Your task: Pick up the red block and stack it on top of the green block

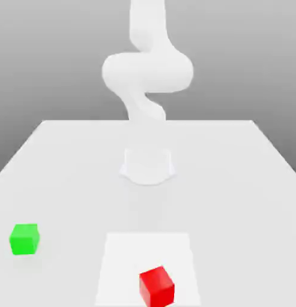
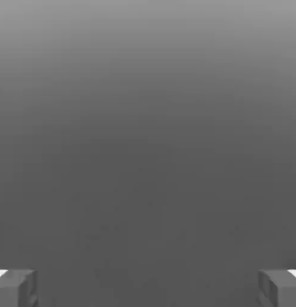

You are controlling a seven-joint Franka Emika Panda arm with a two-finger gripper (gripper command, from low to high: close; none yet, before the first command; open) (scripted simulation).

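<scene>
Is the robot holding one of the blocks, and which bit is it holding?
No, it holds nothing. The gripper's fingers are wide apart with nothing between them. The red block and the green block sit apart.

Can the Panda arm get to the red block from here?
Probably yes: the red block sits on the white square with nothing on or against it, and the gripper is open and empty, though reach itself is hard to judge.
</scene>
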